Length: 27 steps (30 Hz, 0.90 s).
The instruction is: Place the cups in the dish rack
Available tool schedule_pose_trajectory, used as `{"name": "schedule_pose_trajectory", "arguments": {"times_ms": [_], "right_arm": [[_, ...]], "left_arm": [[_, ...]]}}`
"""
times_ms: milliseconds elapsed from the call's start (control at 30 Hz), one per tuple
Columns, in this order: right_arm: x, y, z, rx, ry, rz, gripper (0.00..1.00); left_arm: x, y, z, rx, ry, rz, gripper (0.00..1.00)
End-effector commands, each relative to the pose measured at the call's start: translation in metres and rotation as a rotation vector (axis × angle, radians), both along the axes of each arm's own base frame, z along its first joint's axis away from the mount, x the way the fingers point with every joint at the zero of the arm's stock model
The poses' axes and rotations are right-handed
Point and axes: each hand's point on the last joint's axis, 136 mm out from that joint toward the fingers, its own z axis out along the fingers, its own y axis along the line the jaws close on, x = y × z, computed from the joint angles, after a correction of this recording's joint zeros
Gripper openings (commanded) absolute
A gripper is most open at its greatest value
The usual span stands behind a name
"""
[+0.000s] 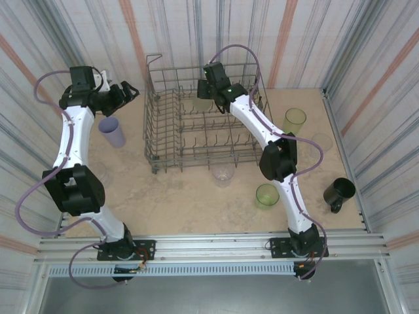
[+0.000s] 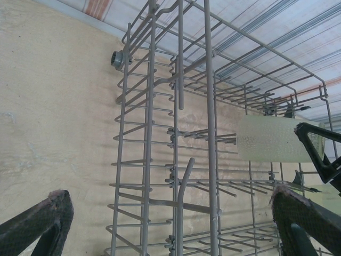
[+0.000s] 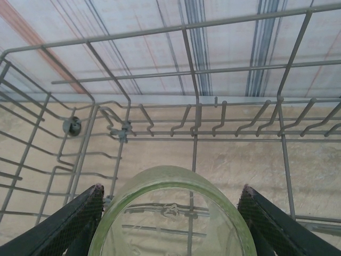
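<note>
Right gripper [image 1: 204, 91] is pinching a translucent yellow-green cup [image 3: 170, 213], its fingers pressing on either side of the rim. It is holding the cup inside the grey wire dish rack [image 1: 196, 140], toward the rack's 12 o'clock end as seen from overhead. From the left wrist camera, this cup is lying on its side above the tines.

Left gripper [image 1: 127, 91] is hovering with its jaws spread wide and empty, just outside the rack's 10 o'clock corner and facing the wire wall.

The other cups are waiting on the tan table [image 1: 170, 196]. A lavender cup [image 1: 112, 133] is standing at the rack's 9 o'clock, beside the left arm. A clear tumbler [image 1: 222, 175] is sitting just off the 6 o'clock edge. A second yellow-green cup [image 1: 294, 121] is standing at 3 o'clock, with a fainter clear tumbler [image 1: 322, 142] beyond it. A third yellow-green cup [image 1: 266, 195] and a dark cup [image 1: 339, 193] are resting around 4 to 5 o'clock, well apart from the rack.
</note>
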Motion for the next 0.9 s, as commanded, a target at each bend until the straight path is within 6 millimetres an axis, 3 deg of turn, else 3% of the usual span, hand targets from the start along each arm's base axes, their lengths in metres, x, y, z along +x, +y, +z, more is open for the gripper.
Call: {"name": "schedule_pose_trajectory", "arguments": {"times_ms": [0, 500, 867], "right_arm": [[0.006, 0.008, -0.001, -0.015, -0.035, 0.007, 0.34], [0.011, 0.027, -0.022, -0.044, -0.050, 0.051, 0.35], [0.018, 0.044, -0.044, -0.120, -0.089, 0.065, 0.42]], "left_arm": [[0.003, 0.002, -0.005, -0.030, 0.012, 0.002, 0.99], [0.004, -0.002, -0.006, -0.061, 0.013, -0.005, 0.99], [0.005, -0.004, -0.006, -0.080, 0.010, -0.011, 0.99]]}}
